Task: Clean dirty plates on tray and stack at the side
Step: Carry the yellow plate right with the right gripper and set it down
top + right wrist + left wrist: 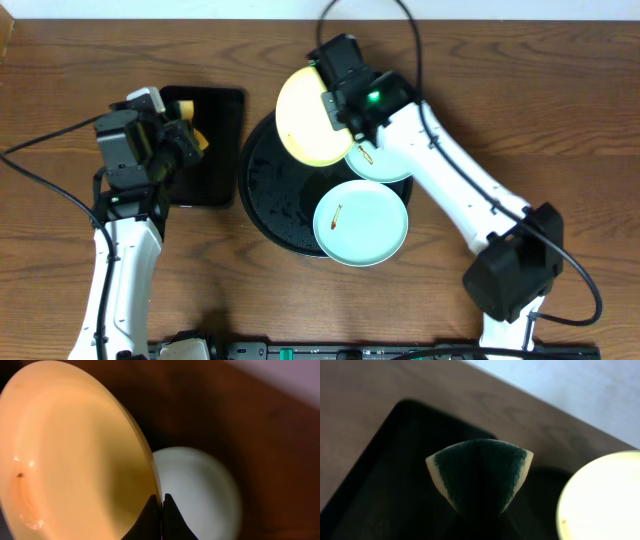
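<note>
the pale yellow plate (305, 120) has a tiny brown speck, and the lower mint-green plate (362, 222) and upper mint-green plate (385, 168) each carry an orange-brown fleck. the round tray (268, 195) is glossy black, the rectangular tray (212, 150) at left plain black. the sponge (480, 472) is dark green edged pale yellow; the table (560, 100) is brown wood grain.

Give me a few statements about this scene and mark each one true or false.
1. The right gripper clamps the yellow plate by its rim. True.
2. The left gripper is open and empty. False: it is shut on a sponge.
3. The front mint-green plate, on the round tray, carries an orange-brown speck. True.
4. The sponge hangs over the round tray. False: it is over the rectangular tray.
</note>
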`<state>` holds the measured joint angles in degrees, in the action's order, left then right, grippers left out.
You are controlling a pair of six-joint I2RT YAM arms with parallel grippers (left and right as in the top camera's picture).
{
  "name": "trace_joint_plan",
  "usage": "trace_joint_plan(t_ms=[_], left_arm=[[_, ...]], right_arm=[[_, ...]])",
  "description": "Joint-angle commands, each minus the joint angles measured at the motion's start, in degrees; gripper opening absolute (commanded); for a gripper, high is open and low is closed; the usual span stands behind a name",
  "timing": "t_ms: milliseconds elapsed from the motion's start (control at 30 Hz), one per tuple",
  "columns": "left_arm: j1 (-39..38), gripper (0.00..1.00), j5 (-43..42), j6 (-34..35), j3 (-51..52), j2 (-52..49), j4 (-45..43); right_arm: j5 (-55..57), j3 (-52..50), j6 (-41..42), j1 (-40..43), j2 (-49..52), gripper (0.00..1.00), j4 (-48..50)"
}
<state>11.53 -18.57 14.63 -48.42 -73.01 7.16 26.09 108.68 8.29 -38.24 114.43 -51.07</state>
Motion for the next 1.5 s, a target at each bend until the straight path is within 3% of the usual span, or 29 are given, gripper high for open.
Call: trace_joint_plan(t_ms=[0,167,300,900,1167,1367,1467], left_arm=[[1.3,0.08,-3.6,0.7,-0.6,0.1,1.8],[1.4,0.07,-3.8,0.7,-0.6,0.0,4.4],[1.4,0.07,-3.7,0.7,-0.6,0.0,4.6],[1.4,0.08,-3.3,0.7,-0.6,0.0,4.6],[1.4,0.07,-3.3,0.7,-0.6,0.0,4.9],[1.4,0.07,-3.3,0.7,-0.6,0.0,5.0],[1.4,0.07,-3.3,0.7,-0.6,0.0,5.0]], right_arm=[[22.6,1.7,-10.4,-5.9,-0.1,0.02,1.2],[33.4,1.3,-13.0,-12.5,0.0,0.01,2.5],[34.1,1.2,-11.6,-15.7,0.0,0.01,2.7],[40.5,1.2,-10.0,-17.7,0.0,0.01,4.5],[11.4,1.9,-4.7,-11.1,-0.8,0.01,0.5],[-26.1,5.1,-0.4,5.6,-2.8,0.01,-2.8],[-36.8,5.1,1.0,15.6,-2.9,0.01,-4.3]])
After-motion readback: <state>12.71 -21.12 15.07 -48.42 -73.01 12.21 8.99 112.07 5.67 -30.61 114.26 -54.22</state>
